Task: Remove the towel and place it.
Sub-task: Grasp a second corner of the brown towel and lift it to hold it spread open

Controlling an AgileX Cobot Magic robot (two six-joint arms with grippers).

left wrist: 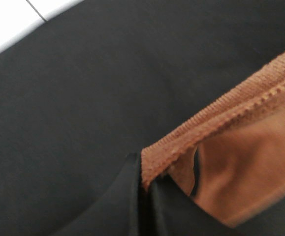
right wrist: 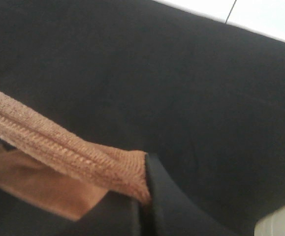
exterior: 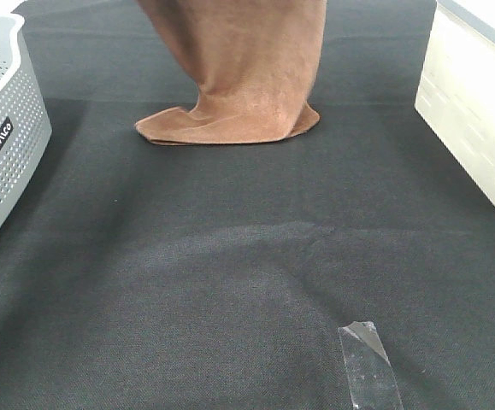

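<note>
1. Where the desk [exterior: 230, 282] ends on the left, a grey perforated basket [exterior: 8, 137] is seen, well apart from the towel [exterior: 238, 77].
2. The left claw [left wrist: 147, 189] is out of the high view. In its wrist view it is shown closed on one corner of the towel, with the stitched edge [left wrist: 221, 113] pinched between the black fingers [left wrist: 132, 206].
3. The towel is held up in the middle, at the far side of the desk. Most of it hangs as a drape from above the frame, while its lower end is folded over and rests on the dark desk cover.
4. The right claw [right wrist: 143, 196] is likewise shown only in its wrist view, clamped on the other end of the stitched edge.
5. On the right a white bin [exterior: 478, 120] stands, and a strip of clear tape [exterior: 368, 367] lies on the near part of the desk.
6. The step in hand is judged to be the carrying and laying out: the towel is lifted by both corners but not yet set down.
7. For the next move, both claws would need to be moved together with the edge kept taut, then lowered so that the cloth is spread flat. Uneven travel could leave it bunched. The place meant for it cannot be told.
</note>
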